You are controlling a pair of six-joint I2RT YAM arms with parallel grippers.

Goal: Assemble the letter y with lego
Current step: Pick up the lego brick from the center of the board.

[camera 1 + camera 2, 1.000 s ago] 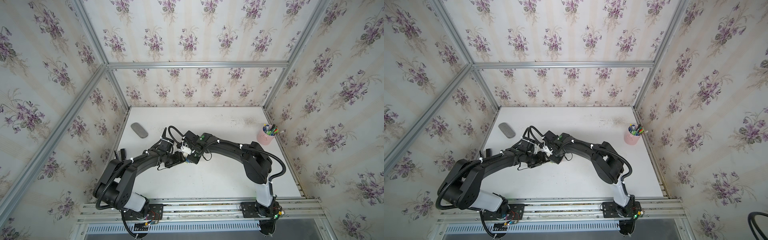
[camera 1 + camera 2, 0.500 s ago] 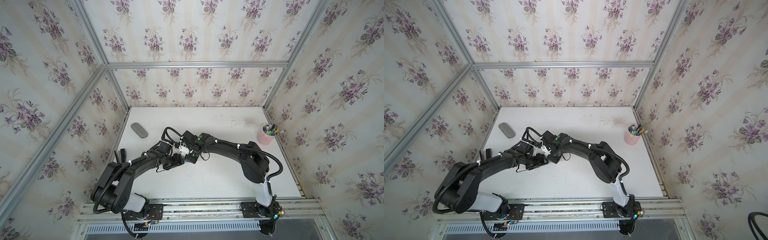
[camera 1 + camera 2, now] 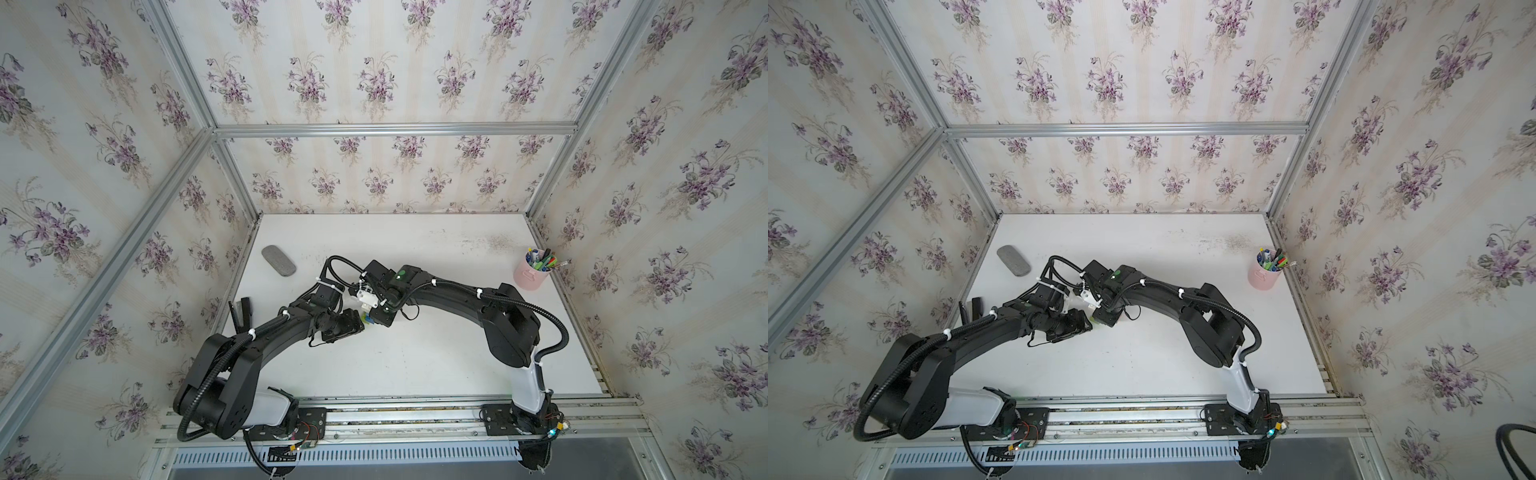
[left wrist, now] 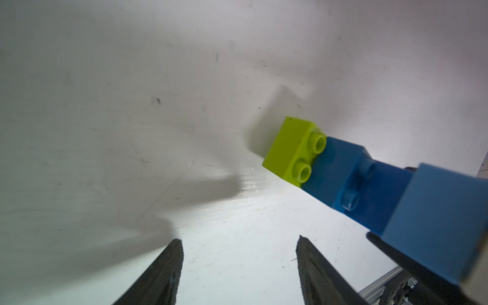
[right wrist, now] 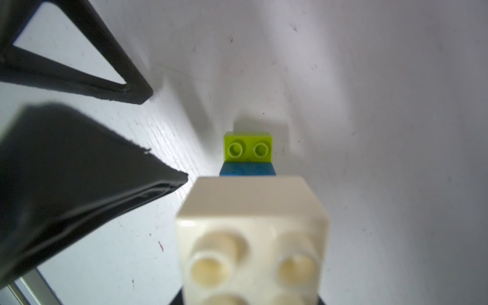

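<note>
Far-left corner of the desk (image 3: 415, 365): a grey pad (image 3: 278, 260), out of play. Along the left edge sits a black tool (image 3: 242, 311), also clear of the action. Next, the left gripper (image 4: 239, 240): jaws parted, nothing between them, hovering just beside the build.

And there's the letter y (image 4: 375, 195), left of the desk's middle and well along. Green tip (image 4: 291, 150), dark blue stem (image 4: 338, 166), light blue centre (image 4: 438, 219) and white arm (image 5: 250, 224) are all joined. The red brick I can't spot in any view, so that arm may be what's left.

The right gripper (image 3: 370, 309) is clamped on the build's upper end, with the tip low over the desk; touching or not, I can't tell. The two grippers crowd each other here. Rightward there's plenty of bare desk, down to the front edge and across. Only a pink pen cup (image 3: 532, 276) stands by the right edge.
</note>
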